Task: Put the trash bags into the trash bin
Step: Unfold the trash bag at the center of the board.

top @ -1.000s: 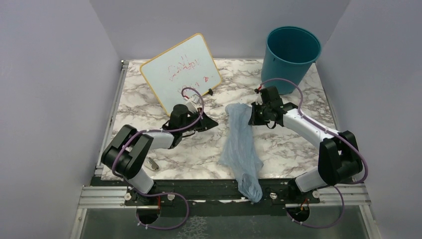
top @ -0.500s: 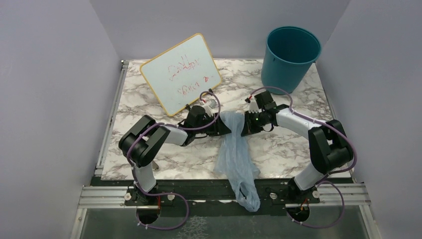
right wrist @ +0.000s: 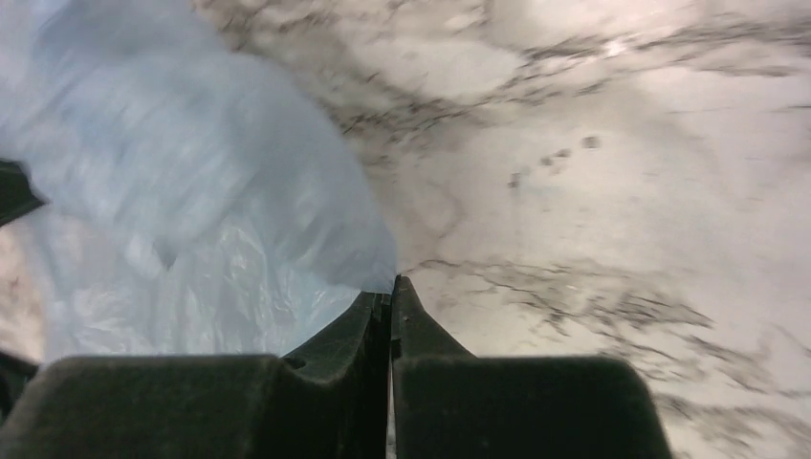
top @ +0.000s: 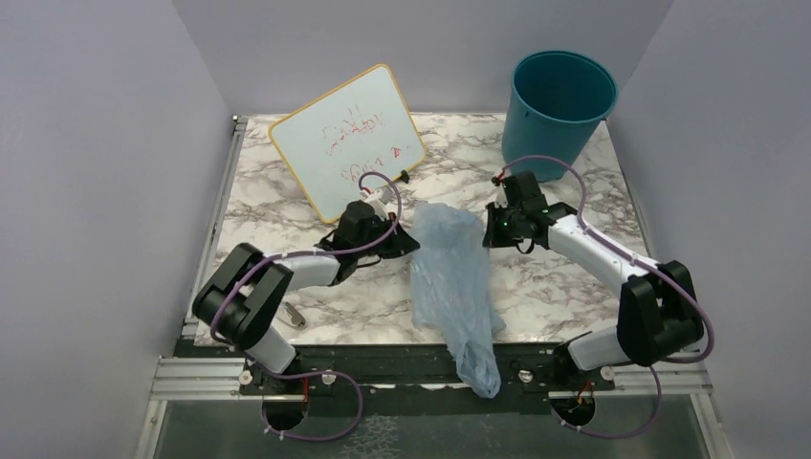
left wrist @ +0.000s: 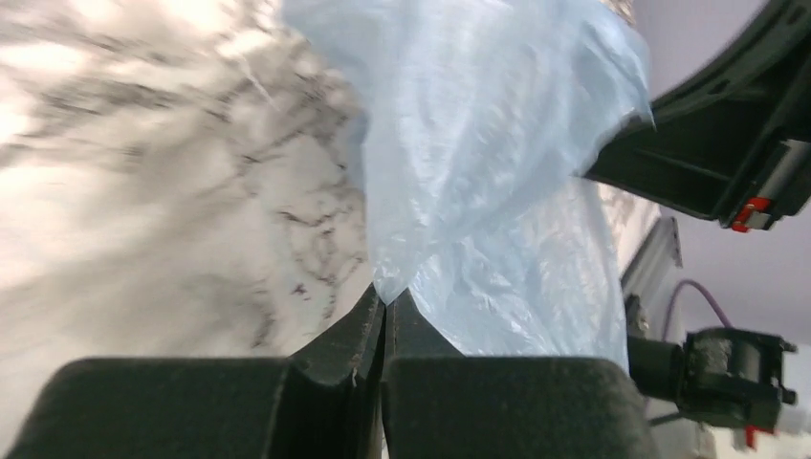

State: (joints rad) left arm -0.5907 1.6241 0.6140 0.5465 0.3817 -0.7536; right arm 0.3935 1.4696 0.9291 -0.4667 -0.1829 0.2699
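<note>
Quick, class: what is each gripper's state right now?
Left gripper: closed, pinching an edge of the trash bag.
Right gripper: closed, pinching the same trash bag.

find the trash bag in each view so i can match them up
Top external: trash bag at centre, tail over the near edge.
Left wrist: upper centre and right, pinched by the left end effector.
Right wrist: upper left, pinched by the right end effector.
Shared landmark: the marble table.
</note>
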